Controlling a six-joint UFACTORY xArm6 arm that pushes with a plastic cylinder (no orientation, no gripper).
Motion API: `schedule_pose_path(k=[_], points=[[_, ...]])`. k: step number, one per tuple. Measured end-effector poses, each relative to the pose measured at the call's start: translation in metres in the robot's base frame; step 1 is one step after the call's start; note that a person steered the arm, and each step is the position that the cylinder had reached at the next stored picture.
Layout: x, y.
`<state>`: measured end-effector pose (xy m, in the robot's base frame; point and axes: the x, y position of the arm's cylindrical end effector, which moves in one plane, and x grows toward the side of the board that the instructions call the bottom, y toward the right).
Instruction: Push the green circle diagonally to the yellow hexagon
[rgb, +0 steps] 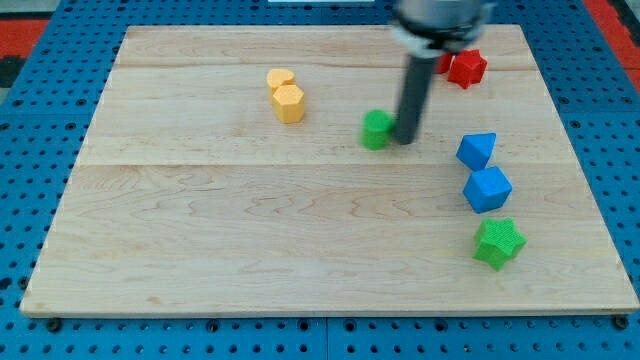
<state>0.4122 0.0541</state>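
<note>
The green circle (376, 129) sits on the wooden board (250, 250), a little above the board's middle. The yellow hexagon (289, 103) lies to its upper left, touching a second yellow block (280, 79) just above it. My tip (404, 139) is on the board right beside the green circle, at its right side, touching or nearly touching it. The dark rod runs up from the tip to the arm at the view's top.
A red block (466, 67) lies at the top right, with another red piece partly hidden behind the rod. Two blue blocks (477, 150) (487, 189) and a green star (498, 243) stand along the right side.
</note>
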Motion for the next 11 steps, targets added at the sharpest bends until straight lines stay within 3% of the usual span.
schedule_pose_path(k=[1, 2, 3, 4, 6, 7, 8, 9, 10, 11], points=[[0.028, -0.095], [0.024, -0.057], [0.007, 0.019], [-0.023, 0.013], [0.068, -0.112], [0.056, -0.023], [-0.023, 0.036], [-0.038, -0.019], [-0.002, -0.113], [0.05, -0.168]])
